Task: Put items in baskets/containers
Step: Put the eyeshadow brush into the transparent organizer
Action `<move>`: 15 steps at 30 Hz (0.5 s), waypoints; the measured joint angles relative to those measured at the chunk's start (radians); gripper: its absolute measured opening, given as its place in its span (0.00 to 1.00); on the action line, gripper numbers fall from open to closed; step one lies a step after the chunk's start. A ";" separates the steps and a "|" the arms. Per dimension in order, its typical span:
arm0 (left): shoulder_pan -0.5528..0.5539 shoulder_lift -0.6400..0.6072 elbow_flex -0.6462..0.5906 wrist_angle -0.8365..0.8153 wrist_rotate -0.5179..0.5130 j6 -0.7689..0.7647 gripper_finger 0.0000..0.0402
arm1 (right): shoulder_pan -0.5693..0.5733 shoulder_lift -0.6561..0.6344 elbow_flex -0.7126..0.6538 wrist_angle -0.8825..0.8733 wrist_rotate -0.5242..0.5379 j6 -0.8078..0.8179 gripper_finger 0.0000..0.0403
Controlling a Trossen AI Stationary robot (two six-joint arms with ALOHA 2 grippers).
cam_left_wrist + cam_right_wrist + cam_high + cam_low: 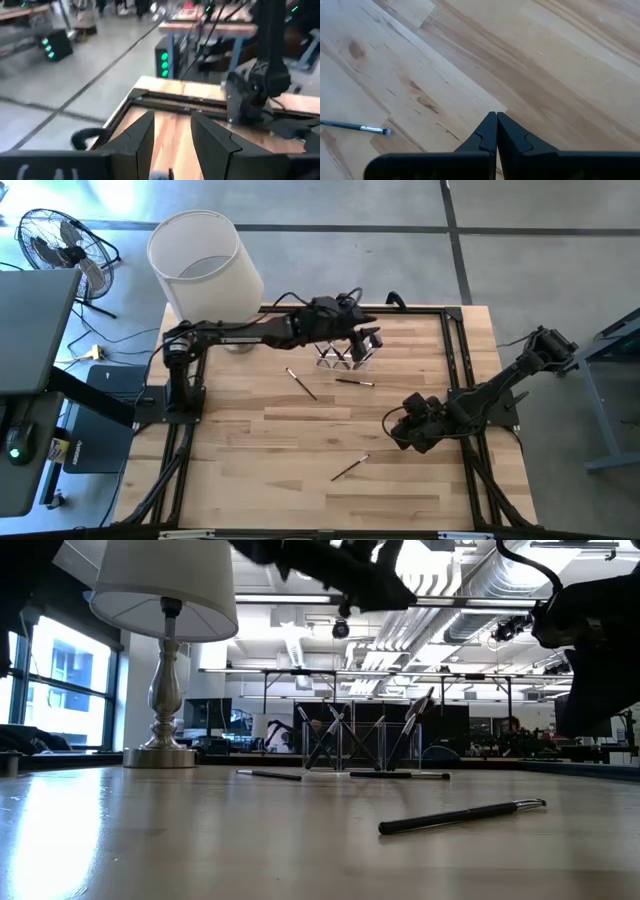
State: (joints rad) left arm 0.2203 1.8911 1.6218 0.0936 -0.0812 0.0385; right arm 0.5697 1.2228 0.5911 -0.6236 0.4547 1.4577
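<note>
A small clear holder [341, 359] stands on the wooden table near its far edge, with several dark brushes leaning crossed inside it [330, 735]. Three more slim brushes lie flat on the table: one [301, 383] left of the holder, one [355, 382] just in front of it, and one [350, 467] toward the near edge. My left gripper [374, 340] hovers above the holder, pointing nearly level toward the table's right edge. It is open [172, 135] with nothing between its fingers. My right gripper [403, 427] is shut [496, 118] above the bare table at the right, and a brush [355, 127] lies off to its side.
A table lamp with a big white shade [205, 260] stands at the far left corner, its silver base [165, 750] on the table. A black frame [455, 330] borders the tabletop. Bare wood [260, 450] lies in the near left half.
</note>
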 joint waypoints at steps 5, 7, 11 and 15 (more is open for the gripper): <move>-0.073 0.000 0.134 -0.463 -0.145 -0.104 0.32 | 0.000 0.000 0.000 -0.001 -0.005 0.000 0.00; -0.106 0.000 0.155 -0.588 -0.165 -0.177 0.32 | 0.000 0.000 0.000 -0.001 -0.005 -0.001 0.00; -0.183 -0.001 0.125 -0.748 -0.161 -0.325 0.32 | 0.000 0.000 0.000 -0.002 -0.020 -0.002 0.00; -0.274 0.000 0.079 -0.869 -0.165 -0.449 0.30 | 0.000 0.000 0.000 -0.001 -0.024 -0.053 0.00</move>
State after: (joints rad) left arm -0.0533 1.8916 1.7004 -0.7757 -0.2462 -0.4109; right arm 0.5697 1.2228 0.5911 -0.6250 0.4305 1.4047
